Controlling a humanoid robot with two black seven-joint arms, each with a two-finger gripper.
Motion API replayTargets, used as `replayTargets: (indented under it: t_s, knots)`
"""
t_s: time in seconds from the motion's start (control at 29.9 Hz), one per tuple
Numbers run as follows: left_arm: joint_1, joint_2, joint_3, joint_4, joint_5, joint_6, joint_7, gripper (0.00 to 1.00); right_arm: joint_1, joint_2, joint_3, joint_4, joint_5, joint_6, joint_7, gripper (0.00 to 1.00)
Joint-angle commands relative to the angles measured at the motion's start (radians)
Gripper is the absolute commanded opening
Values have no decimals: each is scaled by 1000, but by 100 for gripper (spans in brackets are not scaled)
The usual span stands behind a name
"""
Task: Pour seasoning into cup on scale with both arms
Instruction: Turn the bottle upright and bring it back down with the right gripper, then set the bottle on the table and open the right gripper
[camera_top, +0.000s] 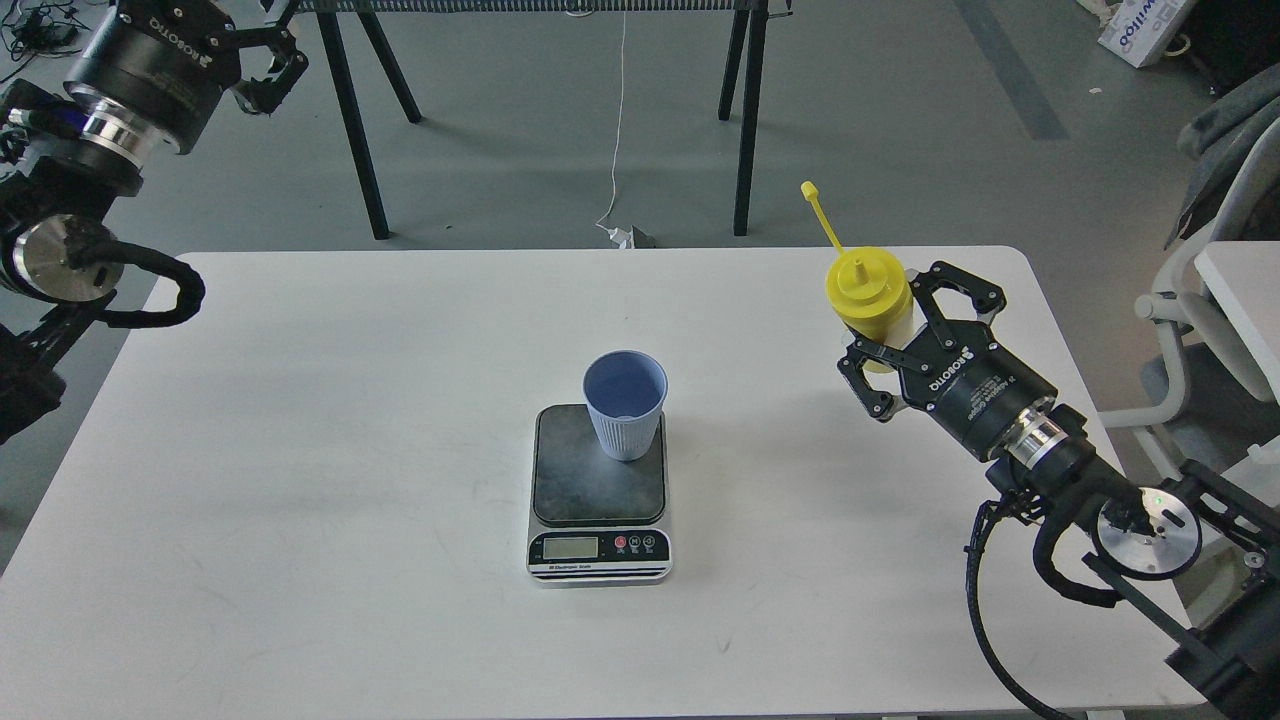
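Observation:
The light-blue ribbed cup (625, 412) stands upright on the far right part of the scale's (598, 495) dark platform, at the table's middle. The yellow seasoning bottle (868, 292) is held upright above the table at the right, nozzle up, with its cap strap sticking up and back. My right gripper (897, 318) is raised at the bottle. Its fingers are on either side of the bottle and hold it. My left gripper (270, 65) is raised at the far top left, off the table, open and empty.
The white table (350, 450) has its right edge close to my right arm. Black stand legs (350, 120) and a hanging white cord (618, 120) are beyond the far edge. A white chair (1200, 300) stands at the right.

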Motion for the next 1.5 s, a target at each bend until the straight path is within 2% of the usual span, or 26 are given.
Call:
replayTargets:
  t_s: [0.0, 0.17, 0.4, 0.73, 0.9, 1.0, 1.1, 1.2, 1.24, 1.27, 1.47]
  knots:
    - [1, 1, 0, 0, 1, 1, 0, 100, -74, 33, 16, -21, 20, 123, 29, 28]
    - [1, -2, 0, -2, 0, 1, 0, 100, -127, 117, 16, -62, 77, 147, 64, 29]
    - [1, -8, 0, -2, 1, 1, 0, 100, -131, 227, 17, -195, 108, 147, 58, 31]
    - [7, -15, 0, -2, 1, 2, 0, 100, -152, 277, 2, -298, 108, 147, 53, 33]
    - [7, -22, -1, -2, -5, 5, 0, 100, -166, 271, 0, -303, 106, 147, 52, 38]
    - [7, -25, -1, -2, -5, 5, 0, 100, -169, 269, -3, -324, 105, 147, 50, 45]
    - [5, -25, -3, -2, -5, 5, 0, 100, -175, 269, -21, -324, 106, 147, 49, 60]
    - [5, -23, -3, -2, -5, 5, 0, 100, -177, 269, -38, -324, 105, 147, 50, 78]
    - [5, -22, -3, -2, -5, 4, 0, 100, -177, 269, -44, -323, 105, 147, 50, 91]
    - [5, -20, -3, -2, -5, 4, 0, 100, -177, 268, -50, -321, 105, 147, 50, 97]
    - [5, -9, -3, -2, -5, 1, 0, 100, -207, 254, -53, -301, 103, 147, 56, 99]
